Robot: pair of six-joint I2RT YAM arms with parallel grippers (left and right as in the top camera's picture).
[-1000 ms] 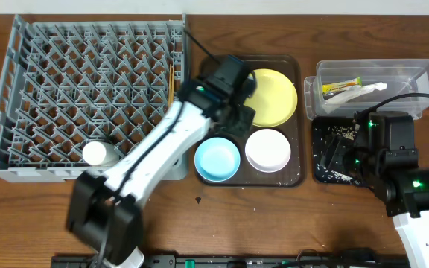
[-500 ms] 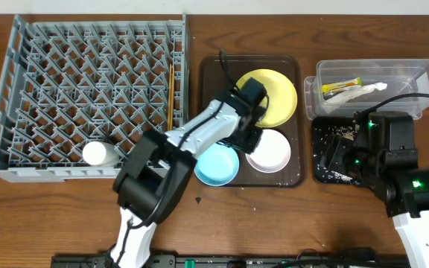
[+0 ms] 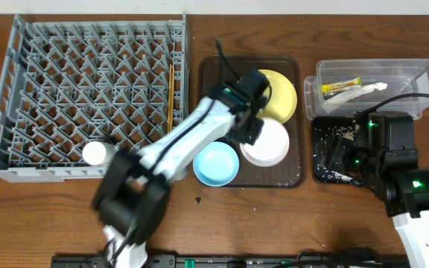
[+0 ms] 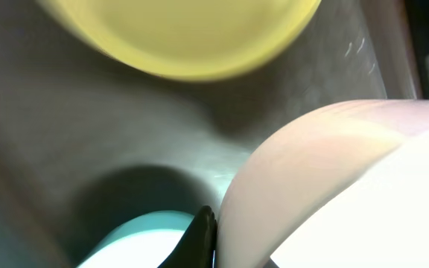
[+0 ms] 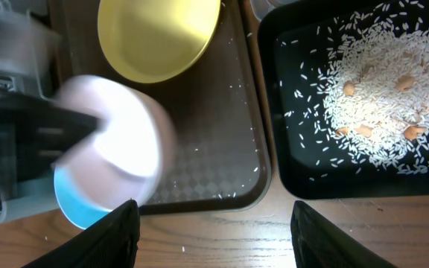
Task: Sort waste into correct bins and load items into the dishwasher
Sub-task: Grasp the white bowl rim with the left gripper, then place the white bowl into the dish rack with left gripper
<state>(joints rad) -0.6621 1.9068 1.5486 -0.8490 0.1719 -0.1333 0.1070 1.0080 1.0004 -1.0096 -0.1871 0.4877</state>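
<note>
"While the left gripper (image 3: 250, 126) is reaching over the brown serving tray (image 3: 293, 177), what is it holding?"

"It is pinching the rim of the white bowl (image 3: 268, 145), with one finger (image 4: 202, 232) pressing against the outer wall. The bowl is looking tilted and blurred, overlapping the light-blue bowl (image 3: 216, 164), just beside the yellow plate (image 3: 283, 93)."

"And the right gripper (image 5: 214, 238)?"

"Its fingers are standing wide apart, gripping nothing, hovering near the black tray (image 5: 423, 175), where rice scraps (image 5: 371, 97) are lying. The chopsticks (image 3: 171, 97) are lying in the grey rack (image 3: 21, 89)."

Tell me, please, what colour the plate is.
The plate is yellow, clearest in the right wrist view.
</note>
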